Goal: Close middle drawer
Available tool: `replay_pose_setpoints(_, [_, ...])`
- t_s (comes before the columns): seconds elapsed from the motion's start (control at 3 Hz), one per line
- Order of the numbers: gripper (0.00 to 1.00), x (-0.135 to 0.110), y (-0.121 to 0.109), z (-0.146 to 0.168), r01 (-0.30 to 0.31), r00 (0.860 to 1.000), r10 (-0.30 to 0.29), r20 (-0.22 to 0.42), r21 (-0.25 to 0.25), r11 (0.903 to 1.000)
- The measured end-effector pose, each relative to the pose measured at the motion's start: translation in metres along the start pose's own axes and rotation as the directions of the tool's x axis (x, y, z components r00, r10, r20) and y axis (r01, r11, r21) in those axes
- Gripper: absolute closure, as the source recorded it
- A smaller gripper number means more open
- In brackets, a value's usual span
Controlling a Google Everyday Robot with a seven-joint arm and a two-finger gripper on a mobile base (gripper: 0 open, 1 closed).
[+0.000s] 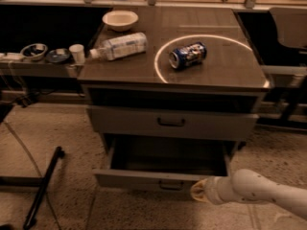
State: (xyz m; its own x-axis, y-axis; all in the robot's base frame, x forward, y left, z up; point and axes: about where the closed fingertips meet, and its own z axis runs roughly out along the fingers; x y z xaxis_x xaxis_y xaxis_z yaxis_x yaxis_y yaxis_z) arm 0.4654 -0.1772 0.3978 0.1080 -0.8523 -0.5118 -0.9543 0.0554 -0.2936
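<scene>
The middle drawer [129, 178] stands pulled out below the counter's [216, 75] front edge. The gripper [198, 190] is at its front panel, just right of the handle [171, 184]; whether it is open or closed cannot be told.

The white arm [261, 191] enters from the lower right edge and stretches leftward, nearly level, rising a little toward its tip. The gripper [197, 190] is at the arm's left end, low in the view and just right of centre, with only a pale yellowish end showing.
</scene>
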Motion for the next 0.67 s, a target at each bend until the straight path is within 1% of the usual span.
replay_pose_setpoints(0.33, [1.00,0.000,0.002,0.000,0.000,1.000,0.000,0.000,0.000,1.0000])
replay_pose_setpoints(0.67, [1.00,0.004,-0.026,0.010,-0.038,0.999,0.038,0.031,0.030,0.9988])
